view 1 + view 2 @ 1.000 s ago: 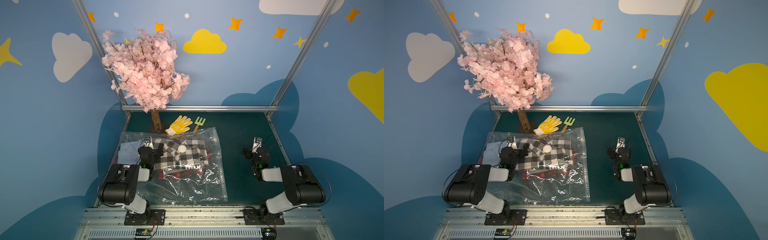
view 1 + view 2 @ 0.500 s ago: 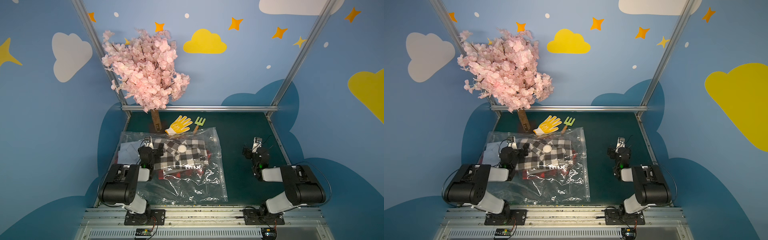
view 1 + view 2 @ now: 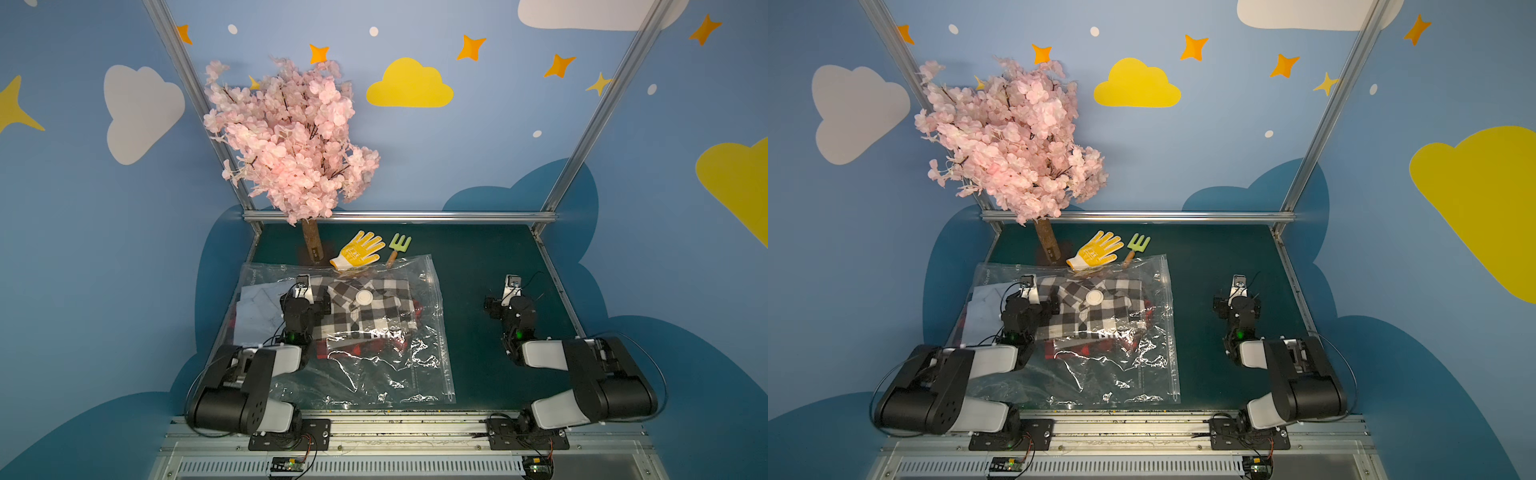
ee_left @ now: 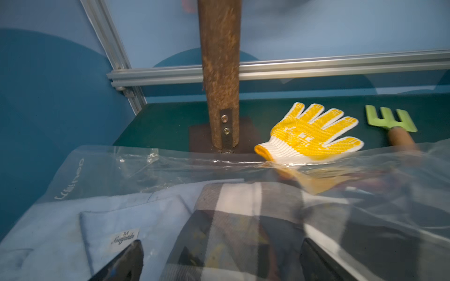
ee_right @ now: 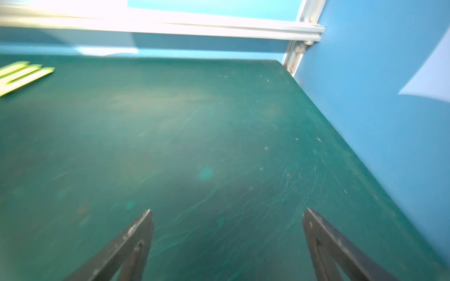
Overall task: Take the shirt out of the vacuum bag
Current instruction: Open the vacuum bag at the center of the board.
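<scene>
The vacuum bag lies flat on the left half of the green table, clear and crinkled, with a round white valve disc on top. Inside it lies a folded black-and-white checked shirt, with a light blue garment beside it and something red beneath. My left gripper is low over the bag's left part, open, its fingers astride the checked shirt's edge. Whether it touches the plastic I cannot tell. My right gripper is open over bare table, holding nothing.
A pink blossom tree stands at the back left, its trunk just beyond the bag. A yellow glove and a small green hand rake lie at the bag's far edge. An aluminium rail bounds the back.
</scene>
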You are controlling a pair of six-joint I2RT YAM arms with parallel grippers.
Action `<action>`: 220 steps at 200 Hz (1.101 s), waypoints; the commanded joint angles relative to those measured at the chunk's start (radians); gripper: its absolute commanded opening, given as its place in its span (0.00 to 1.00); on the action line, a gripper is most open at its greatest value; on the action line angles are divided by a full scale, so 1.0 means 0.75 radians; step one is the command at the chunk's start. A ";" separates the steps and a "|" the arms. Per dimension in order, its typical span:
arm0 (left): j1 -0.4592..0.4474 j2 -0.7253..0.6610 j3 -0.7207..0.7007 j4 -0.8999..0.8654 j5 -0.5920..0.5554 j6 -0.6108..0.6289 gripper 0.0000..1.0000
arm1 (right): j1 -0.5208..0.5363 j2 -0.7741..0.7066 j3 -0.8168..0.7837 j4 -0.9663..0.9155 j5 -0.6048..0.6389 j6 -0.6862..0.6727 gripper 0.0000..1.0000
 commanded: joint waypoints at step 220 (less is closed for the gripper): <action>-0.698 0.062 0.982 -1.794 0.411 -0.889 1.00 | -0.030 1.031 0.207 0.805 -1.780 1.798 0.00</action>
